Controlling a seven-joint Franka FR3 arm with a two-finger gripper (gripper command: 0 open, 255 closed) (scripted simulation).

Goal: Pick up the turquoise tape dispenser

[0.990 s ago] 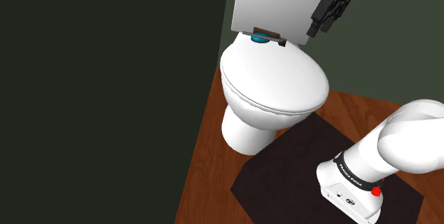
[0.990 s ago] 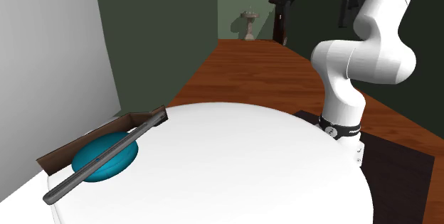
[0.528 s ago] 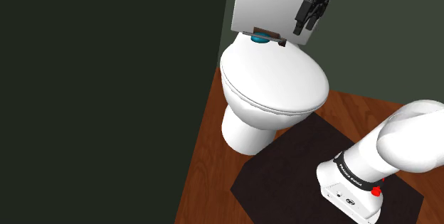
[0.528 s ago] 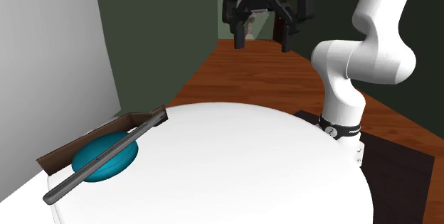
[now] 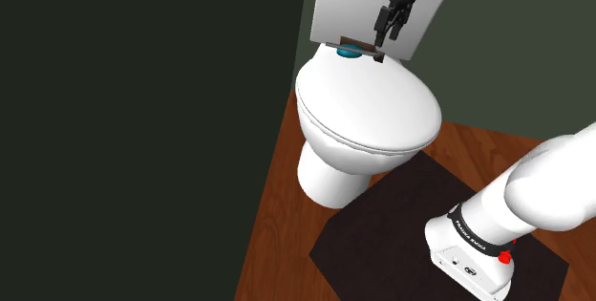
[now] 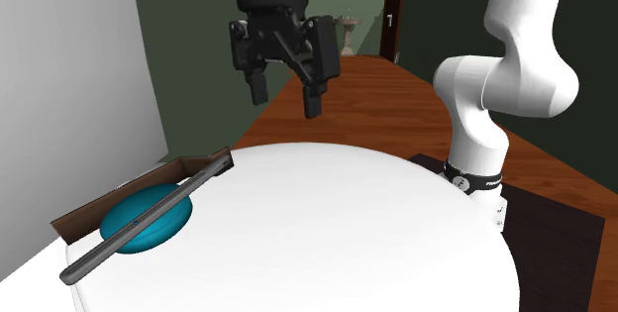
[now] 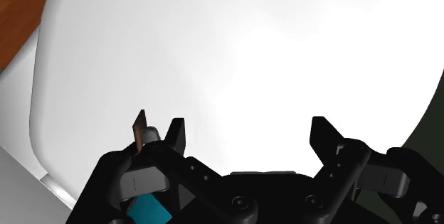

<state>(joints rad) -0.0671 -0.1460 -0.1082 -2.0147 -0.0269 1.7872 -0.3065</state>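
Observation:
The turquoise tape dispenser (image 6: 147, 219) lies in a shallow brown holder (image 6: 71, 224) at the back of the white toilet lid (image 6: 337, 231), with a grey bar (image 6: 149, 219) lying across it. In the shoulder view the dispenser (image 5: 349, 53) sits at the foot of the tank (image 5: 353, 3). My black gripper (image 6: 285, 99) hangs open above the rear of the lid, some way off from the dispenser and holding nothing. It also appears in the shoulder view (image 5: 387, 33). In the wrist view the fingers (image 7: 176, 136) stand apart, and a bit of turquoise (image 7: 149, 208) peeks beside the hand.
The toilet stands on a wood floor (image 5: 277, 223) against a dark green wall (image 5: 143, 108). A dark mat (image 5: 392, 232) lies under my stand (image 5: 468, 261). A small pedestal basin (image 6: 348, 33) and a dark door (image 6: 394, 13) are far behind.
The gripper has swung toward the shoulder view's left and come down, from beside the tank to just above the lid's rear near the dispenser. Its fingers stay open.

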